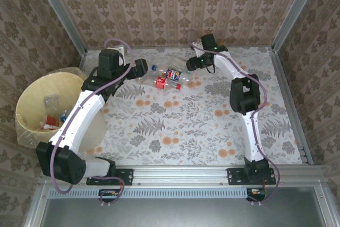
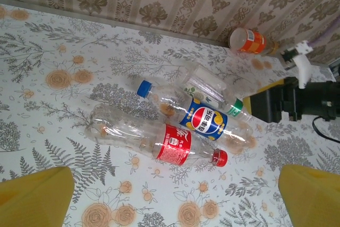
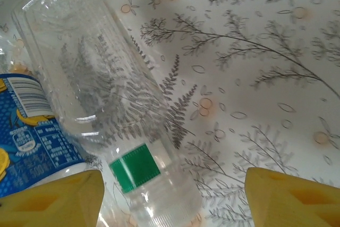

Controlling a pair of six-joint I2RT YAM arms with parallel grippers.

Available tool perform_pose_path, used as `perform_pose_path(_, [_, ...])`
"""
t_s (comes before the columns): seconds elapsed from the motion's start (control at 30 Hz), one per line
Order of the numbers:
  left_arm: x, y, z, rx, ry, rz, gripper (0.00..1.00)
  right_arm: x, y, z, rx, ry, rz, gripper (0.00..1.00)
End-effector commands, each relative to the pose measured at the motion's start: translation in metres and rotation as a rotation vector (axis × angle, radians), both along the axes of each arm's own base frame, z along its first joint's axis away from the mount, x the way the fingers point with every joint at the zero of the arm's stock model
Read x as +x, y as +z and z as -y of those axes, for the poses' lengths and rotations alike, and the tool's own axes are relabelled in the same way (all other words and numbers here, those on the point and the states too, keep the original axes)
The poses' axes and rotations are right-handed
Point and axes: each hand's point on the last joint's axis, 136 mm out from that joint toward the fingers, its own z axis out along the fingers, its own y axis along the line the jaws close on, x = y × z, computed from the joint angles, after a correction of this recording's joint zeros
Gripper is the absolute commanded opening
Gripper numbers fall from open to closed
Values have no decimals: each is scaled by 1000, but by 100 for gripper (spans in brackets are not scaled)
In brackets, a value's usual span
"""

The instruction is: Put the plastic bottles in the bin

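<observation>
The right hand point(image 3: 170, 184) has its fingers apart, one on each side of the clear bottle with the green band point(image 3: 106, 94).
That bottle lies flat, touching the blue bottle point(image 3: 32, 131); the bin point(image 1: 31, 97) is well apart, far left. The bottle is round and smooth, so it could roll or pop out, or a finger could catch the blue one too.

The near half of the table point(image 1: 180, 136) lies bare and gives free passage. At the far middle, three bottles point(image 1: 169, 76) lie packed together, touching, close to the back wall point(image 1: 175, 9). An orange-labelled bottle point(image 2: 247, 40) lies at the foot of that wall. In the top view the left arm point(image 1: 79, 112) covers the right edge of the bin point(image 1: 24, 99). The rest of its mouth is open from above.
</observation>
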Motion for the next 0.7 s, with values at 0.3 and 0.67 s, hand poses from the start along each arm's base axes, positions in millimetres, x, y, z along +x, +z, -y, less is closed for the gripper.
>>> perform_pose_path(0.3, [9,-7,3,15,-44,-11,100,-36,-52,-12,-172,20,-248,68])
perform_pose_path(0.67, [12,-19,7,6,-56,-30,100,-47,-28,-9,-198,-14,-254,44])
